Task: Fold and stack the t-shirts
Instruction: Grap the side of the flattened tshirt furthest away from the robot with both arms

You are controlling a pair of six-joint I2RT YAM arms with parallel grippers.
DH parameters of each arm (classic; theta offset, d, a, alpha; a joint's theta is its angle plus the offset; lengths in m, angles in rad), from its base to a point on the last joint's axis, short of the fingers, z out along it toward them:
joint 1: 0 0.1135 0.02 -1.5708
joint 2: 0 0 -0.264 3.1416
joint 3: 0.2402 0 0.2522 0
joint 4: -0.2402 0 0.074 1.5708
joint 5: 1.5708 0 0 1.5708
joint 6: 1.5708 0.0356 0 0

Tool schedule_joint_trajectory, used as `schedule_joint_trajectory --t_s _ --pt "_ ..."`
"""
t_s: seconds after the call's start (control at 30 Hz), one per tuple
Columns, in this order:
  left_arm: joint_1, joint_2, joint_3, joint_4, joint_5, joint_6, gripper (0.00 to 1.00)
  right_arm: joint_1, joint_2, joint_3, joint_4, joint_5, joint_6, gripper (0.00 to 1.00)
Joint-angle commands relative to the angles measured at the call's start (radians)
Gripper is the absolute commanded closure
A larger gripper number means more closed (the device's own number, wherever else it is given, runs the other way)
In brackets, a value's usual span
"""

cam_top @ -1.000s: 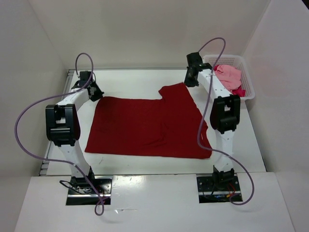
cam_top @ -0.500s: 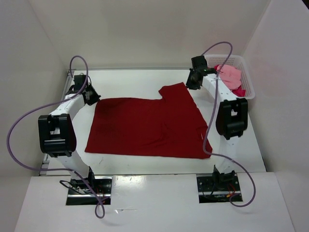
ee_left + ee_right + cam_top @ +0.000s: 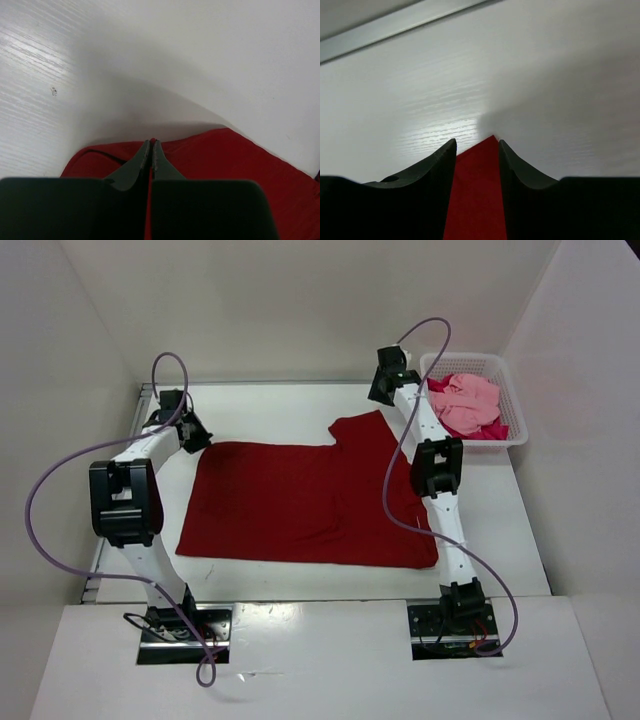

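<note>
- Flattening looks like the step in hand: the dark red shirt [image 3: 300, 505] lies flat on the bench [image 3: 280, 410] between the two arms. It is already folded in half lengthwise, and one sleeve juts toward the far right.
- The left claw [image 3: 151, 144] is clenched at the shirt's far-left corner. Its tips meet at the hem with cloth bunched around them, so I judge that it pinches that corner.
- The right claw [image 3: 476, 142] is released. Its fingers stand apart astride the pointed tip of the far-right sleeve, which lies flat on the bench between them without being gripped.
- The light pink shirt [image 3: 468, 400] and the crimson-magenta shirt [image 3: 495, 428] sit crumpled in the white basket [image 3: 466, 357] at the far right corner. Neither is folded, so most of the task is left.
- What comes next is probably a matched grip. The right claw would have to close on the sleeve tip, or move to a better hold along the far edge, so that both far corners are held.
- From there, the next fold would call for both arms to lift a little and carry the far edge toward the near edge together, keeping the cloth taut between them.
- One risk, as I judge it: only a narrow point of cloth sits between the right fingers, so a shallow bite could slip off thin fabric. Pushing deeper over the sleeve before closing seems wise.
- Another: a pull by the left arm alone would drag the shirt askew and wrinkle it.
</note>
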Motion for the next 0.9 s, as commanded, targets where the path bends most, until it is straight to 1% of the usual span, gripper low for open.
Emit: schedule_joint_trajectory --t_s 0.0,0.47,0.53,0.57,0.6,0.63,0.7,0.73,0.83,0.87 --pt "0.003 0.029 0.044 0.017 0.018 0.018 1.00 0.024 0.042 0.088 -0.072 0.070 -0.032 0.55" --pt "0.003 0.038 0.053 0.036 0.027 0.009 1.00 0.033 0.114 0.106 -0.081 0.074 -0.041 0.55" --pt "0.003 0.048 0.053 0.036 0.027 0.009 1.00 0.033 0.124 0.106 -0.081 0.074 -0.041 0.60" --pt "0.003 0.048 0.053 0.036 0.027 0.009 1.00 0.033 0.124 0.106 -0.081 0.074 -0.041 0.60" --pt "0.003 0.048 0.053 0.036 0.036 0.009 1.00 0.033 0.124 0.106 -0.081 0.074 -0.041 0.63" --pt "0.003 0.048 0.053 0.036 0.036 0.009 1.00 0.033 0.134 0.116 -0.081 0.074 -0.041 0.68" --pt "0.003 0.057 0.053 0.036 0.036 0.009 1.00 0.033 0.134 0.116 -0.090 0.074 -0.041 0.73" --pt "0.003 0.057 0.053 0.036 0.036 0.009 1.00 0.033 0.144 0.127 -0.090 0.074 -0.041 0.80" --pt "0.003 0.057 0.053 0.036 0.036 0.009 1.00 0.033 0.144 0.141 -0.102 0.083 -0.041 0.91" --pt "0.003 0.057 0.053 0.036 0.036 0.009 1.00 0.033 0.144 0.141 -0.102 0.083 -0.041 0.94"
